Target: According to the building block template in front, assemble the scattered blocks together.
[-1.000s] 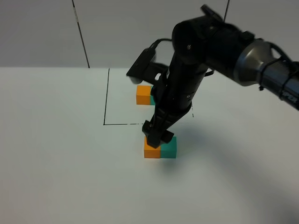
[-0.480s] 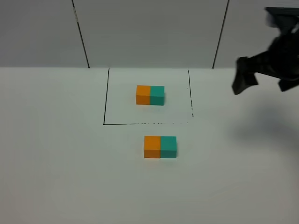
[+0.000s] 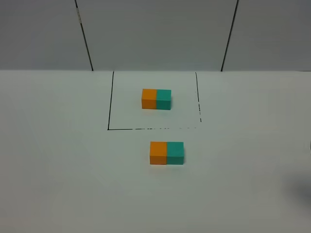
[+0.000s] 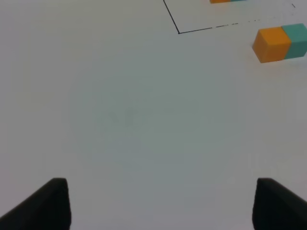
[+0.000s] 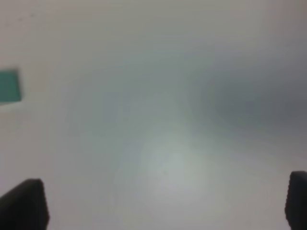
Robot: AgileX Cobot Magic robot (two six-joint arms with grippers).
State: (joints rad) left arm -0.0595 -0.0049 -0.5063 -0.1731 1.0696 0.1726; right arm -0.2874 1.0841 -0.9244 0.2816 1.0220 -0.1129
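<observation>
We found orange block [image 3: 158, 152] touching teal block [image 3: 175, 152], matching template [image 3: 156, 98]; both pincers [image 4: 160, 203] [image 5: 165, 203] spread, empty; task looked done.

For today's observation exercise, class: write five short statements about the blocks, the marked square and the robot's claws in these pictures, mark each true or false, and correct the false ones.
1. The building block template lies inside the black-lined square. True.
2. The scattered blocks lie apart from each other. False: the orange and teal cubes touch, side by side.
3. In the assembled pair, orange is on the left, as in the template. True.
4. The left claw holds the orange cube. False: it is open and holds nothing.
5. The assembled pair sits inside the square. False: it lies outside, nearer the camera than the square's front line.
</observation>
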